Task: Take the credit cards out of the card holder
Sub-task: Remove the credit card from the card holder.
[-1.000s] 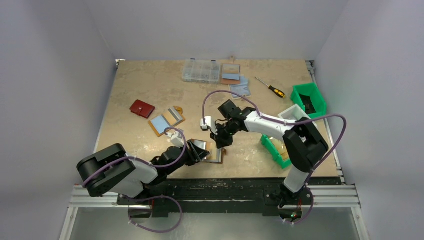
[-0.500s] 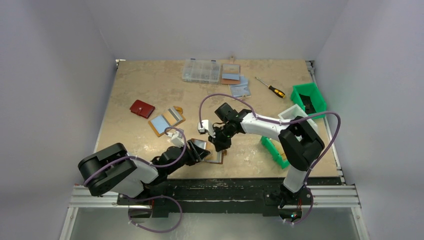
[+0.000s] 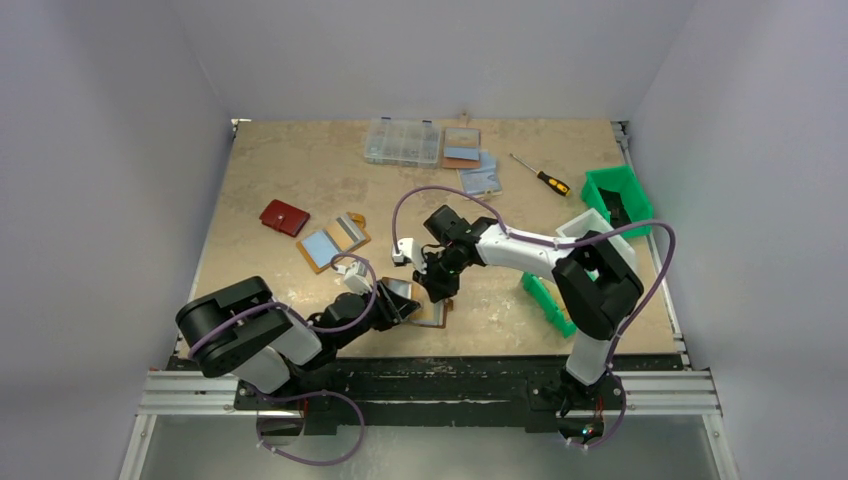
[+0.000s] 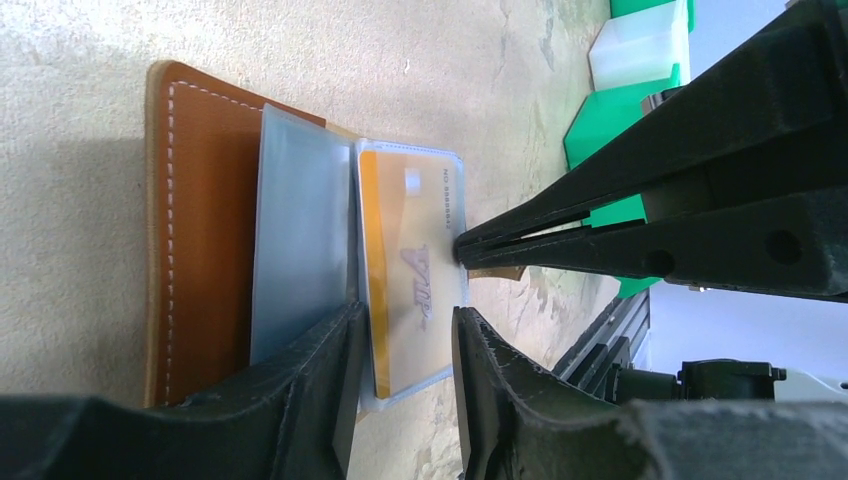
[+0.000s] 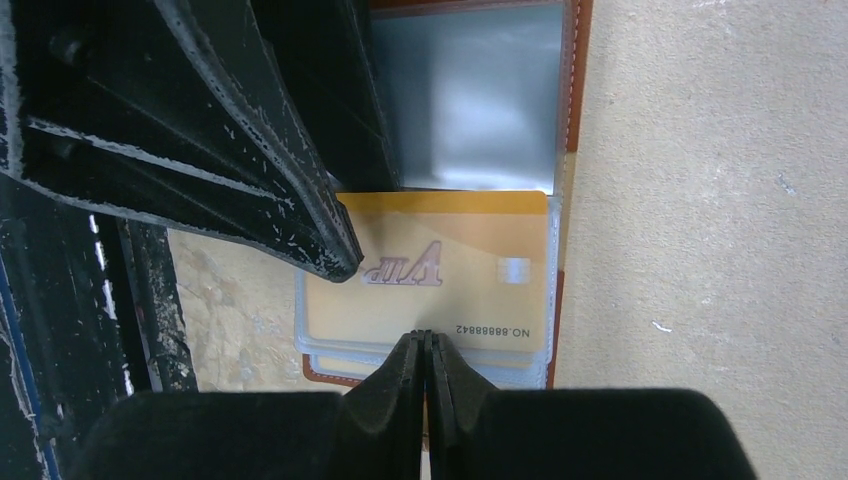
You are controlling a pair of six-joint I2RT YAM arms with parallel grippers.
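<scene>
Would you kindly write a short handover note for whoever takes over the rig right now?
Left gripper: open, reaching over the open card holder, with a fingertip at each side of the gold card.
Right gripper: shut, tips at the gold card's outer edge. I cannot tell whether they pinch it.
Things: the holder lies open on the table near the front edge. The gold card sits in its clear sleeve. The contents of the grey sleeve beside it are unclear.
Done: holder opened.
Left: draw out the gold card, then any others.
</scene>
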